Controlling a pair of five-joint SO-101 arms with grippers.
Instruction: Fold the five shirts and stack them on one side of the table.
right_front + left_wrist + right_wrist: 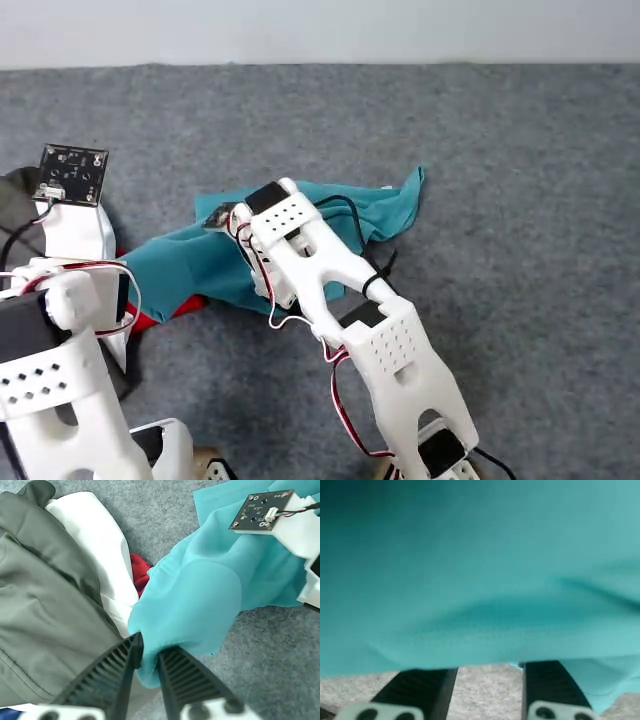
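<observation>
Your left gripper (148,647) is clamped tight on a bunched fold at one end of the teal shirt (210,590), its two black fingers nearly meeting through the cloth. Your right gripper (487,671) stands with its fingers apart, grey surface showing between them and the teal shirt's edge just at their tips; it grips nothing. Seen from above, the teal shirt lies mid-table with its long axis slanting from near left to far right, one pointed corner sticking up at the far right end. Beside the left gripper lie a white shirt (95,535), a grey-green shirt (40,610) over it, and a red shirt (140,572) peeking out under the teal. The table (520,300) is covered in grey felt, with a pale wall (320,30) behind it.
</observation>
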